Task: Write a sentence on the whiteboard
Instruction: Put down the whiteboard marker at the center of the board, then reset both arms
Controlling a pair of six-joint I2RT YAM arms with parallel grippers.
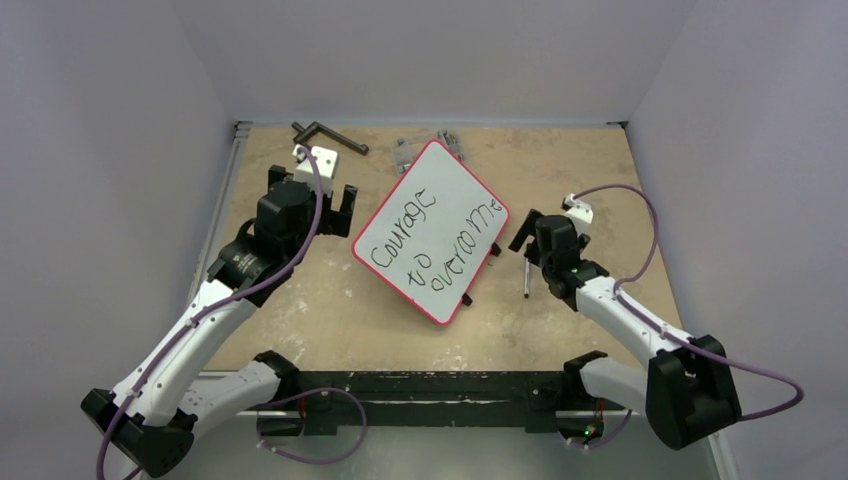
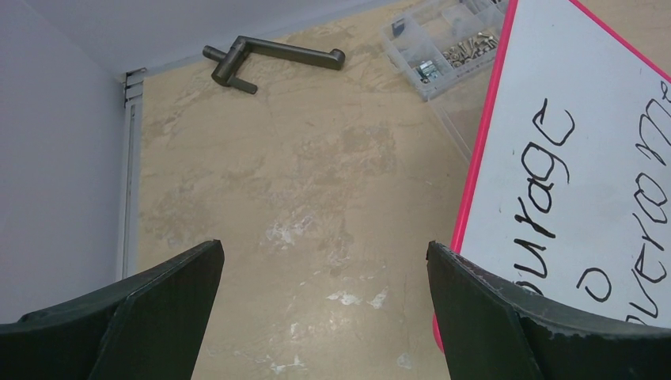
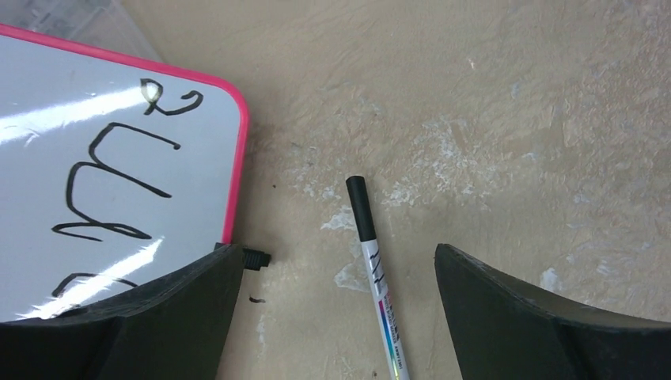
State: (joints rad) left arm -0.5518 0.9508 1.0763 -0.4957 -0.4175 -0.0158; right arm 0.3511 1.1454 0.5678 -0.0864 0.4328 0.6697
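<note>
From my station I saw the whiteboard [image 1: 430, 230] lying flat at the middle of the desk [image 1: 330, 310], turned like a diamond and reading "Courage to overcome" in black. The left fingers [image 2: 158, 317] stood spread wide over bare desk at the board's 9 o'clock, holding nothing. The right fingers [image 3: 538, 317] were spread too at its 3 o'clock, straddling a marker [image 3: 376, 269] that lay loose on the desk, touching neither, while a metal handle [image 1: 328, 137] rested at 11 o'clock.
</note>
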